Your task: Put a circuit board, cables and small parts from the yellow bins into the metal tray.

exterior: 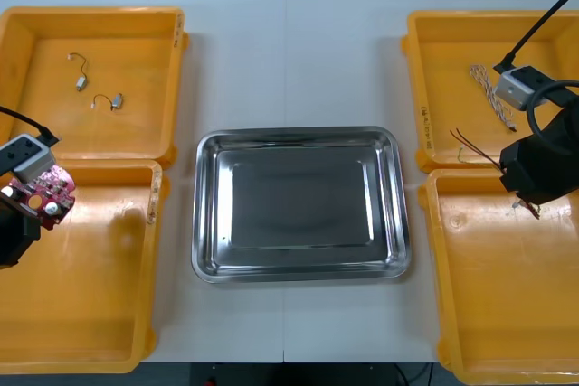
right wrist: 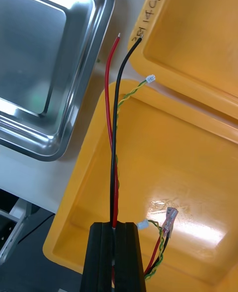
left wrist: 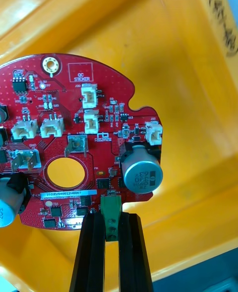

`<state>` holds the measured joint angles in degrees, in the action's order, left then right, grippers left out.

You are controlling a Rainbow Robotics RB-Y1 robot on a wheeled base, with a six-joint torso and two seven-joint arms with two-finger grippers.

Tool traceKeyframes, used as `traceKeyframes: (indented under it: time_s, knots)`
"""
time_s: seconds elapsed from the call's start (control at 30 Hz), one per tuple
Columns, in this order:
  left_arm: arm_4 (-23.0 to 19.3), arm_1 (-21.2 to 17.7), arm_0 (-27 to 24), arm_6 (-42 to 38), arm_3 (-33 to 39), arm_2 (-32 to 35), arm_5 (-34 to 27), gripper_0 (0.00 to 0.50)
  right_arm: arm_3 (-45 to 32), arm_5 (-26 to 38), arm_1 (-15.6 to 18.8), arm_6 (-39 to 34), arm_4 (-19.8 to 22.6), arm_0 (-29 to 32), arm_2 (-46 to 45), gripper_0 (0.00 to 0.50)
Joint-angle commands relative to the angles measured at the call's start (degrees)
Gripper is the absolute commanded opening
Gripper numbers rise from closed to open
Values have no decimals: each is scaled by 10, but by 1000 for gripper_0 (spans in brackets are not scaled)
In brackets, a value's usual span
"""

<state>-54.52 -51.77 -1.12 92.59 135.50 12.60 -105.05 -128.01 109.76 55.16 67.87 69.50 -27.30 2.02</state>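
My left gripper (left wrist: 111,222) is pinched narrow on a small green tab (left wrist: 110,211) at the edge of the round red circuit board (left wrist: 74,138). The board stands straight out from the fingertips with its component face toward the wrist camera. From the front it hangs face-up over the far corner of the near-left yellow plastic bin (exterior: 149,250), at the table's left edge. That bin's wall and a strip of the light table (exterior: 244,61) lie between the board and the shiny metal tray (exterior: 298,270), which sits bare between the bins.

On the board I read "QC STICKER" in a white box and a white strip label beginning 25DRV. I cannot make out the black marker writing on the bin rim behind it.

My right gripper (right wrist: 115,232) is closed tight on a red wire (right wrist: 107,103) and a black wire (right wrist: 117,98), with a twisted yellow-and-green pair (right wrist: 135,91) running alongside. Their long axis runs straight out from the fingers. The tips point at the gap between the tray's corner and the far-right yellow bin (right wrist: 198,34), whose rim carries marker writing I cannot decipher. Short plugged tails hang over the near-right yellow bin (right wrist: 173,173).

A pale twisted cable (exterior: 487,89) lies in the far-right bin. Two small metal parts (exterior: 80,83) with thin leads lie in the far-left yellow bin (exterior: 27,15).
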Motion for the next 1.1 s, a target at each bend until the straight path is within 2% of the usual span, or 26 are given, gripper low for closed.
traceKeyframes:
  time_s: [0.03, 0.2, 0.37, 0.53, 0.9, 1.1]
  knots:
    - [-4, 9, -44, -89, 43, -8, -24, 0, -16, 2, -1, -25, -5, -36, 21, 0]
    - [4, 15, -75, -159, 65, -53, -29, 0, -17, 2, -16, -21, -8, -50, 33, 0]
    - [22, 22, -102, -218, 78, -103, -29, 0, -25, 2, -16, -21, -23, -63, 55, 0]
    - [48, 33, -140, -285, 89, -169, -29, 0, -29, 2, -24, -18, -32, -65, 62, 0]
    - [132, 62, -210, -399, 89, -325, -18, 0, -29, 2, -26, -8, -47, -68, 72, 0]
    - [152, 76, -242, -450, 76, -391, -5, 0, -29, 2, -27, -5, -52, -68, 74, 0]
